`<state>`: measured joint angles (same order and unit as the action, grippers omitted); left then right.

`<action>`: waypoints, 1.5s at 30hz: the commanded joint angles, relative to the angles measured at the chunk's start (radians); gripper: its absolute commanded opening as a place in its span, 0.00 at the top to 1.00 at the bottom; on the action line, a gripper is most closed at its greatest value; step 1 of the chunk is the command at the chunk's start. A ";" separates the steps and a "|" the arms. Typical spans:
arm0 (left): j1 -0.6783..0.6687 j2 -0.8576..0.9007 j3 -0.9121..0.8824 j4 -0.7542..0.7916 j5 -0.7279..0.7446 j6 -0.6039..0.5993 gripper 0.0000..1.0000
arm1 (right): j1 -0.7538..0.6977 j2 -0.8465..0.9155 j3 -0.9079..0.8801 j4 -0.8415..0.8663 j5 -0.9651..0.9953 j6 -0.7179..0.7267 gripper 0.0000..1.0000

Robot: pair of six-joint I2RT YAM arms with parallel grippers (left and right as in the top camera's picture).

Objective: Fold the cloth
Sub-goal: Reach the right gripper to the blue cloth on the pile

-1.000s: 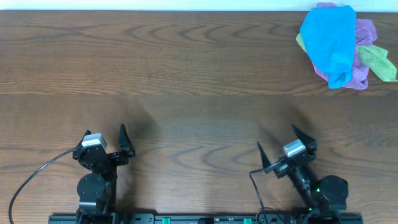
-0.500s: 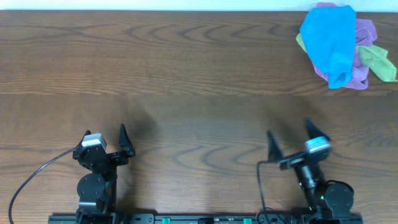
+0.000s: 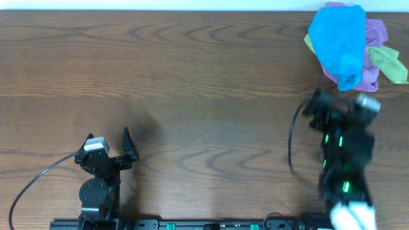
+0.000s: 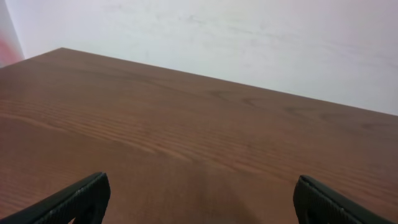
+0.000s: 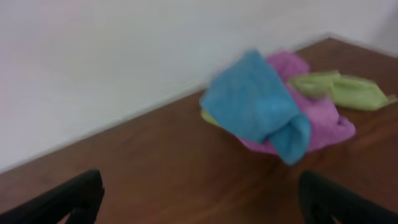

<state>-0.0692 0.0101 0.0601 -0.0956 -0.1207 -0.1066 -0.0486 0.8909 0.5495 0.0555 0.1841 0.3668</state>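
While the left gripper (image 3: 107,135) sits low at the front left of the brown wooden desk (image 3: 192,64), its two black fingers are spread wide with nothing between them. It is well apart from everything else. The middle of the desk is bare wood. Over on the right side, the right gripper (image 5: 204,200) is stretched out toward the far right corner. It looks smeary from above, but its own camera shows its fingers spread wide and holding nothing. It is near the pile of cloths and not yet touching it. The bright sky-blue fuzzy cloth (image 3: 342,41) lies there in the far right corner, close to the white wall (image 4: 249,37). It is all bunched up and draped on top of the crumpled purple cloths (image 3: 374,29), with a lime-green cloth (image 3: 386,62) poking out just beside them. No folding has been done yet, I think. The tricky part is that the blue one is touching the others. If the gripper bites too deep, it could pinch a purple cloth too and drag the whole pile along. If it grabs a thick lump in the middle, the cloth may stay scrunched and not open flat. The pile is also close to the desk's edge, so a clumsy push could knock a cloth off.
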 commanded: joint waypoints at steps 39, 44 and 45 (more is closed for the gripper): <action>-0.003 -0.006 -0.035 -0.011 -0.017 0.010 0.05 | -0.246 1.387 1.522 -0.928 -0.098 -0.076 0.08; -0.003 -0.006 -0.035 -0.011 -0.017 0.010 0.05 | -0.246 1.476 1.522 -0.958 -0.079 -0.076 0.16; -0.003 -0.006 -0.035 -0.011 -0.017 0.010 0.05 | -0.245 1.489 1.522 -0.959 -0.072 -0.076 0.15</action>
<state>-0.0692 0.0101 0.0593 -0.0940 -0.1207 -0.1070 -0.3016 2.3215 2.0663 -0.8951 0.0818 0.2878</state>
